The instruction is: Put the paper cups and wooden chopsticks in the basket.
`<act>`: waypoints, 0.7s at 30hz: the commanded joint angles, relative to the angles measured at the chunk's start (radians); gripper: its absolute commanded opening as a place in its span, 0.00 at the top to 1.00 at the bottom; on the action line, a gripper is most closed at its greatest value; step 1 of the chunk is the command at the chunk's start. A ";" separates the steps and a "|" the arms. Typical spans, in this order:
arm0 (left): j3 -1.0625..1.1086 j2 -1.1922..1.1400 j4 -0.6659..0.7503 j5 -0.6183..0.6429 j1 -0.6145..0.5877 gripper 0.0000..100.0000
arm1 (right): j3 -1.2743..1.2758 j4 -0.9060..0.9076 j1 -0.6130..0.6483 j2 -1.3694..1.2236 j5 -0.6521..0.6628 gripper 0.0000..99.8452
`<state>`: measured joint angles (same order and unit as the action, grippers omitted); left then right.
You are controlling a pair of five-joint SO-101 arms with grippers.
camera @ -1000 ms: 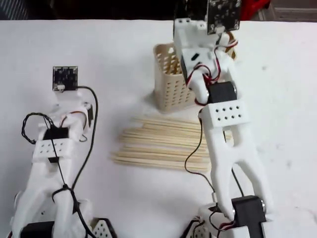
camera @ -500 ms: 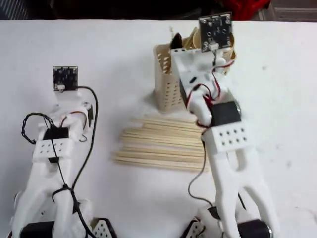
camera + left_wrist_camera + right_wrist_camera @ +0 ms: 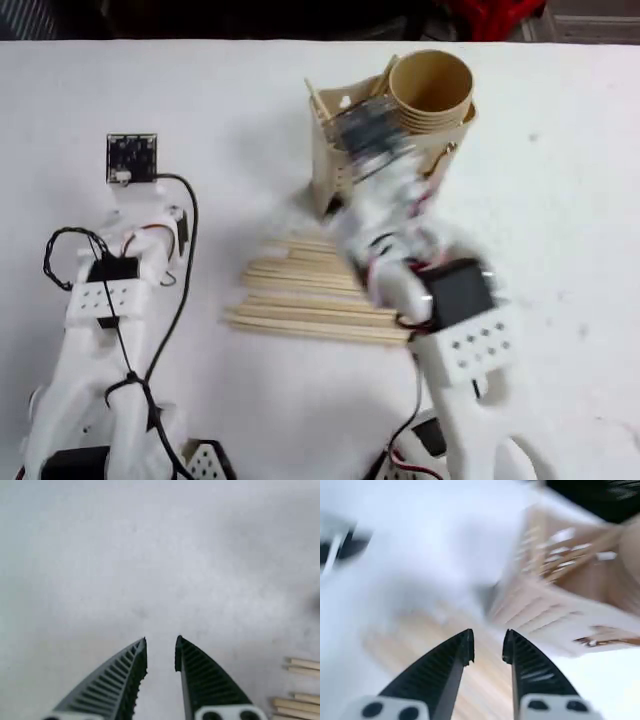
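Note:
A cream slotted basket [image 3: 335, 175] stands at the back of the table, holding a stack of paper cups [image 3: 432, 88] and some chopsticks. A pile of wooden chopsticks [image 3: 300, 295] lies flat on the table in front of it. My right gripper [image 3: 487, 647] hovers over that pile [image 3: 415, 645], close to the basket [image 3: 560, 605], slightly open with nothing between its fingers. The right arm [image 3: 440, 300] is blurred in the high view. My left gripper [image 3: 160, 640] hangs over bare table, a narrow gap between its fingers, holding nothing. Chopstick ends [image 3: 300, 685] show beside it.
The left arm [image 3: 105, 295] rests at the front left with its black cable [image 3: 185, 260] looping beside it. White tabletop [image 3: 560, 200] lies open to the right of the basket and between the arms.
The right arm has pulled back from above the basket toward the front, uncovering the cup stack, and now sits over the chopstick pile. The left arm has not moved.

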<state>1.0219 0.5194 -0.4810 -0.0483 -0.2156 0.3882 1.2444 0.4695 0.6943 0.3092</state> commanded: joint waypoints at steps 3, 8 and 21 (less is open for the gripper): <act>-0.005 0.036 0.031 -0.011 0.016 0.89 | 0.230 0.007 0.143 -0.125 0.321 0.81; -0.005 0.036 0.031 -0.011 0.016 0.89 | 0.442 -0.265 0.145 -0.199 0.420 0.81; -0.005 0.036 0.031 -0.011 0.018 0.89 | 0.520 -0.615 0.171 -0.503 0.453 0.81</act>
<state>1.0219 0.5194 -0.4810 -0.0483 -0.2156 0.9145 0.6920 0.6490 0.2340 0.7526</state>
